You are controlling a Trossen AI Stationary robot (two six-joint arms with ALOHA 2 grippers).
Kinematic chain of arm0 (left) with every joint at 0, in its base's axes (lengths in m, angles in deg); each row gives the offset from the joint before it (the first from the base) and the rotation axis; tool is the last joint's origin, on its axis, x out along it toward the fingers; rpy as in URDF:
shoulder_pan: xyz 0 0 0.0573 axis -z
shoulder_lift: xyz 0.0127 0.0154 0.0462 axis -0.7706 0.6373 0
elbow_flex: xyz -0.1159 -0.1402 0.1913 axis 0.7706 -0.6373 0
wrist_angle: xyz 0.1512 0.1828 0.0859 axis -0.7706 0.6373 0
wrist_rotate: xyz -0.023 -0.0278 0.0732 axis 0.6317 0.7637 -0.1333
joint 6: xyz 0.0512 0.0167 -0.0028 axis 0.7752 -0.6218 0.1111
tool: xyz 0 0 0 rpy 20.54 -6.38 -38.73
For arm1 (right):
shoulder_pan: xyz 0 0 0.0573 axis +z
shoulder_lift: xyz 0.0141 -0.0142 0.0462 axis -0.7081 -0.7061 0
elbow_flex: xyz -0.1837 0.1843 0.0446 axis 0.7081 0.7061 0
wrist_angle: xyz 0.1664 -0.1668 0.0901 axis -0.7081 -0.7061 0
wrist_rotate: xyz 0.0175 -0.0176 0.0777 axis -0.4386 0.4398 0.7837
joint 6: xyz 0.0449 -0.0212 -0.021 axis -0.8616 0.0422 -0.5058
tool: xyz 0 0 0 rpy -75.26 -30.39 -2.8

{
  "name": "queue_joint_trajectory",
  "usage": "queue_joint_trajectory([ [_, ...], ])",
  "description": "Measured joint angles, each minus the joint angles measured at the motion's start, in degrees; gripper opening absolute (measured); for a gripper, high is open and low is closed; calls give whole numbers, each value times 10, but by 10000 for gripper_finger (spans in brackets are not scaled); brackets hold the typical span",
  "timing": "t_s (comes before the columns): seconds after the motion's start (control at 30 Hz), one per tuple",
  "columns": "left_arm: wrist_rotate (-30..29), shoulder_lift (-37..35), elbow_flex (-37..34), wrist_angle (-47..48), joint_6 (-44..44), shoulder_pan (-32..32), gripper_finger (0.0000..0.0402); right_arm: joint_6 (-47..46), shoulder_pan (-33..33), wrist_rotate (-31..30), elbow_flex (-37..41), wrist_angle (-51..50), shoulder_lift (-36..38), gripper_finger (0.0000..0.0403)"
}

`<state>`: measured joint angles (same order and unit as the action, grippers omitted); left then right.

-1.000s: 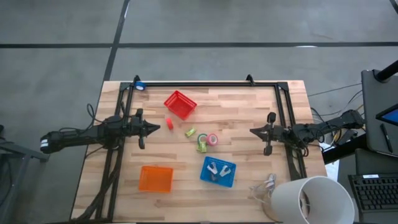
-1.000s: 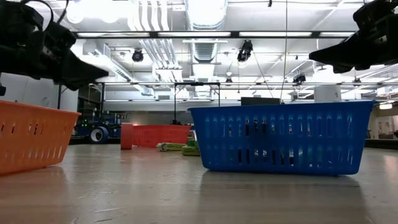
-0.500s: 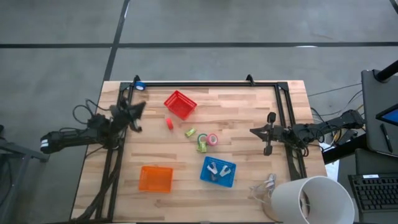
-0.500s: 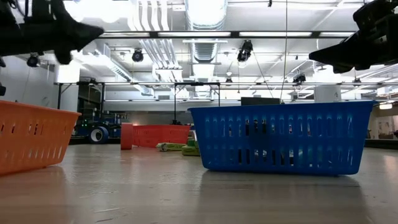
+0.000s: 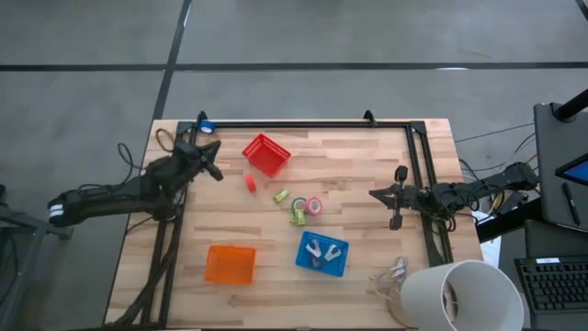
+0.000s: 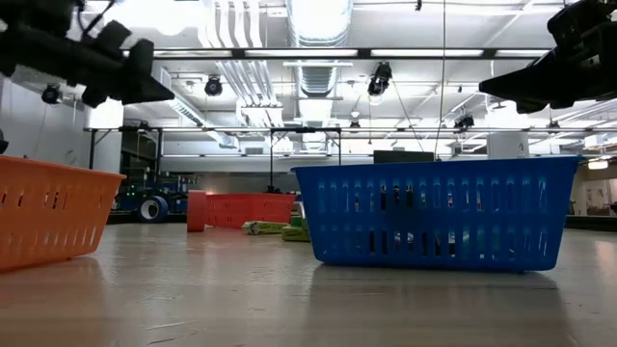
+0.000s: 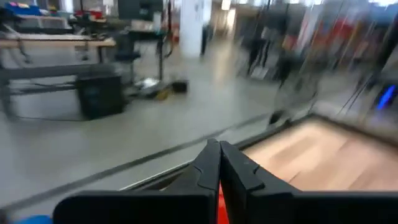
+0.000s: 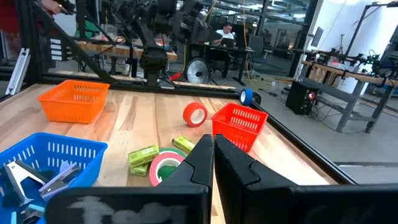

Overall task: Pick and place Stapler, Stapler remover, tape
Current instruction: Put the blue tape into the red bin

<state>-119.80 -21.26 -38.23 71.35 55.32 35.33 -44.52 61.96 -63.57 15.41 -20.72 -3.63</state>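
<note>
My left gripper (image 5: pixel 216 170) (image 7: pixel 219 149) is shut and empty. It hovers above the table's left side (image 6: pixel 166 94), pointing at the red basket (image 5: pixel 266 154). My right gripper (image 5: pixel 372 194) (image 8: pixel 212 146) is also shut and empty, and waits over the right side. A red tape roll (image 5: pixel 250 182) (image 8: pixel 194 114) stands on its edge near the red basket. A pink and green tape roll (image 5: pixel 314 206) (image 8: pixel 166 169) lies flat beside two green staplers (image 5: pixel 281 196) (image 5: pixel 299 214). Silvery metal claw pieces (image 5: pixel 322 250) lie in the blue basket (image 5: pixel 309 264).
An orange basket (image 5: pixel 230 264) sits near the front left. A large white cylinder (image 5: pixel 459 294) stands at the table's near right corner. A black frame (image 5: pixel 303 123) runs along the far edge and both sides. Bare wood lies between the orange and blue baskets.
My left gripper has swung from beside the red tape roll toward the table's far left, risen, and turned. It now points toward the red basket. The right arm and all objects have kept still.
</note>
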Motion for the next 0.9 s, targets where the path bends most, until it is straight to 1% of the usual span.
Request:
queue_joint_trajectory([
  [0.07,-21,27,38,66,35,-10,9,0,0,0,0,0,0,8],
  [0.17,-87,66,100,168,84,-16,10,0,0,0,0,0,0,9],
  [0.23,-135,93,141,228,94,-15,13,0,0,0,0,0,0,8],
  [0.3,-156,122,179,282,101,-20,28,0,0,0,0,0,0,8],
  [0.37,-160,152,210,330,116,-27,56,0,0,0,0,0,0,8],
  [0.43,-162,187,234,358,138,-34,92,0,0,0,0,0,0,8],
  [0.57,-162,256,254,366,217,-44,169,0,0,0,0,0,0,8],
  [0.63,-184,292,258,365,244,-59,196,0,0,0,0,0,0,8],
  [0.7,-218,323,260,369,248,-82,214,0,0,0,0,0,0,8],
  [0.73,-218,333,263,369,249,-98,219,0,0,0,0,0,0,8],
  [0.77,-201,341,266,369,257,-119,221,0,0,0,0,0,0,8],
  [0.83,-148,358,269,368,269,-165,222,0,0,0,0,0,0,8],
  [0.9,-109,378,276,369,272,-208,221,0,0,0,0,0,0,8],
])
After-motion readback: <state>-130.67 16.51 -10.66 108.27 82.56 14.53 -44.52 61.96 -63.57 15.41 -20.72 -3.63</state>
